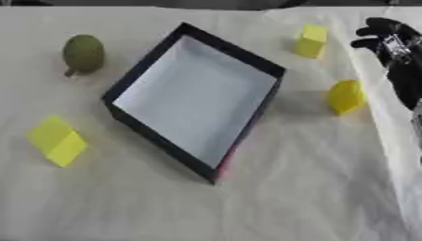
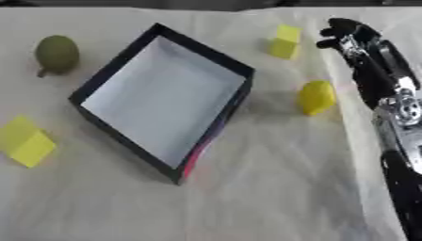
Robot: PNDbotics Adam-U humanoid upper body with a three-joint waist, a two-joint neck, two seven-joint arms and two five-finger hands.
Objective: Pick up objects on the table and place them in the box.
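The box (image 1: 194, 101) sits askew in the middle of the table (image 1: 288, 202), dark-walled, pale inside and holding nothing yet; four things lie around it, none touching it, so all the work seems still ahead. A green pear (image 1: 83, 53) lies at the far left; a yellow block (image 1: 57, 140) at the near left; a small yellow cube (image 2: 286, 41) beyond the box's right corner; a lemon (image 2: 316, 97) just right of the box. The right hand (image 2: 350, 34) reaches in along the right edge, above the table beside the cube, holding nothing; its fingers look partly curled, though I cannot tell how far; it is probably placed there because the cube and lemon are its nearest targets. The left hand does not show.
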